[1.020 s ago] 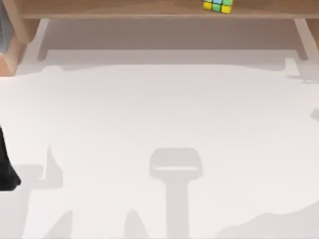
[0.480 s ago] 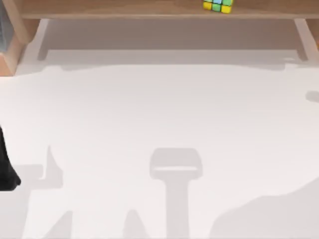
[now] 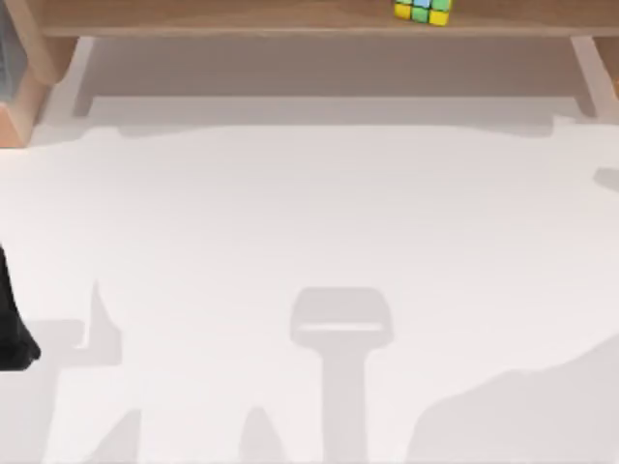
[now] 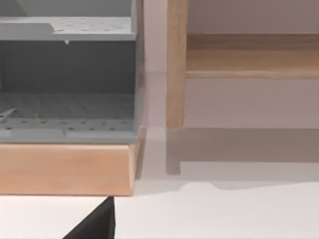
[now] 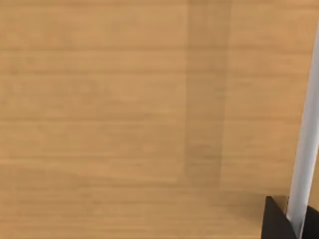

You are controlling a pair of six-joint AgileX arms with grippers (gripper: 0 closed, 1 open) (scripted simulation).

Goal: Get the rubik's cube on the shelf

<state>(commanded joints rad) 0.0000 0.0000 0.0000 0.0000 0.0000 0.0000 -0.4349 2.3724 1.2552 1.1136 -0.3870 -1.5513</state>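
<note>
Nearest the camera, the white table (image 3: pixel 309 242) carries only shadows. At the top view's nine o'clock edge, a black part of the left arm (image 3: pixel 12 329) is parked; whether its jaws are spread or closed cannot be told. In the left wrist view, a black tip (image 4: pixel 97 224) sits over the table, facing a grey perforated rack (image 4: pixel 67 79) on a wooden base, beside a pale shelf post (image 4: pixel 175 64). The right wrist view looks close onto wood grain (image 5: pixel 124 99), with a dark tip and pale bar at one corner; jaw state cannot be told. Farthest, toward one o'clock, the rubik's cube (image 3: pixel 423 12) rests on the shelf (image 3: pixel 242 17), untouched by either gripper.
</note>
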